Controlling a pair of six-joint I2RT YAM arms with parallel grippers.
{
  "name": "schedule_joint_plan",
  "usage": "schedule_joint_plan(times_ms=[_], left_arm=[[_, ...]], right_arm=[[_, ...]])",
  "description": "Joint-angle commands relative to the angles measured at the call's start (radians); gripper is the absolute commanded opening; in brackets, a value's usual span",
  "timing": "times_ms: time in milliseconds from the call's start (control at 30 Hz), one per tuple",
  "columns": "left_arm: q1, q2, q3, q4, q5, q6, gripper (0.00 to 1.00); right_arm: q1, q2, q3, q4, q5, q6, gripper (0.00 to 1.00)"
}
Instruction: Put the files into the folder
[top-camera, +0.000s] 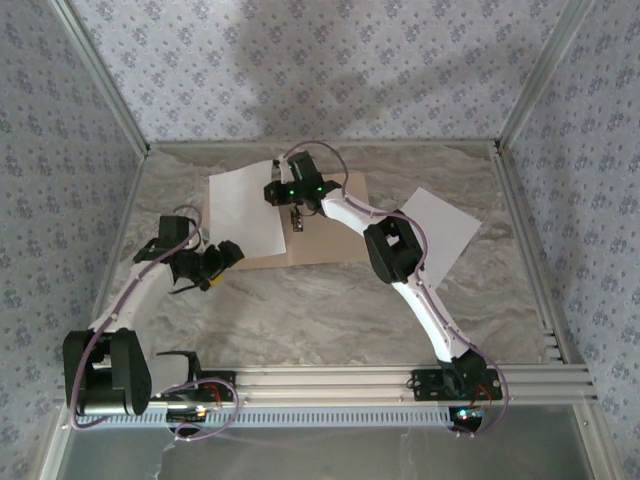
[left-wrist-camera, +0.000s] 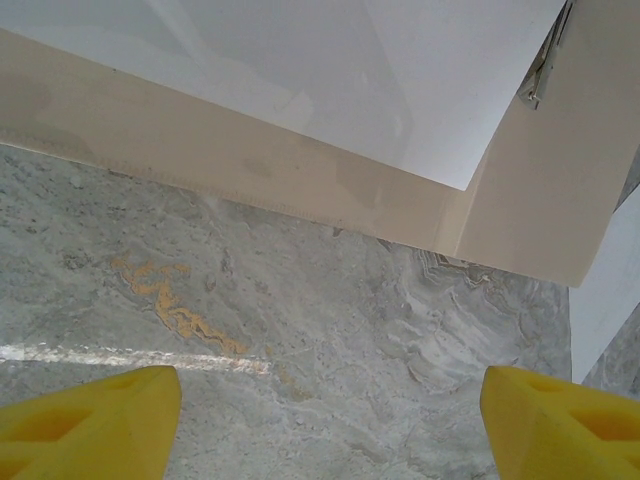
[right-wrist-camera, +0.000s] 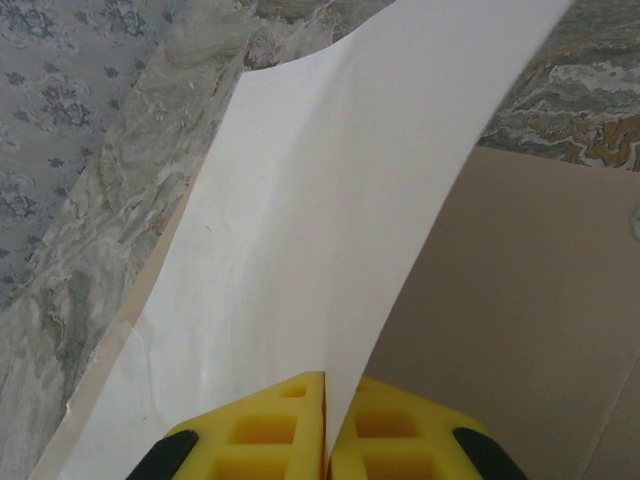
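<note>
Right gripper (right-wrist-camera: 327, 410) is pressed together on one edge of a white sheet (right-wrist-camera: 330, 200), holding it curved up over the folder (right-wrist-camera: 520, 280) (tan, lying open on the tabletop (top-camera: 300, 310)). My left gripper (left-wrist-camera: 330, 420) hangs spread over the tabletop near the folder's front edge. I see the second sheet (top-camera: 445, 235) lying right of the folder.

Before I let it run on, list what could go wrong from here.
1. The right gripper pinches the white sheet by one edge, bowing it; pulling could crease it or drag it off the folder.
2. The second sheet lies partly under the right arm; a sweep might shift it.
</note>
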Motion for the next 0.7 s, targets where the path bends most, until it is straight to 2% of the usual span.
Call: schedule_joint_plan(times_ms=[0, 667], left_arm=[[0.007, 0.001, 0.006, -0.006, 0.003, 0.021, 0.79], [0.007, -0.024, -0.002, -0.020, 0.001, 0.022, 0.79]], right_arm=[[0.015, 0.023, 0.040, -0.035, 0.024, -0.030, 0.08], [0.024, -0.007, -0.013, 0.030, -0.052, -0.009, 0.06]])
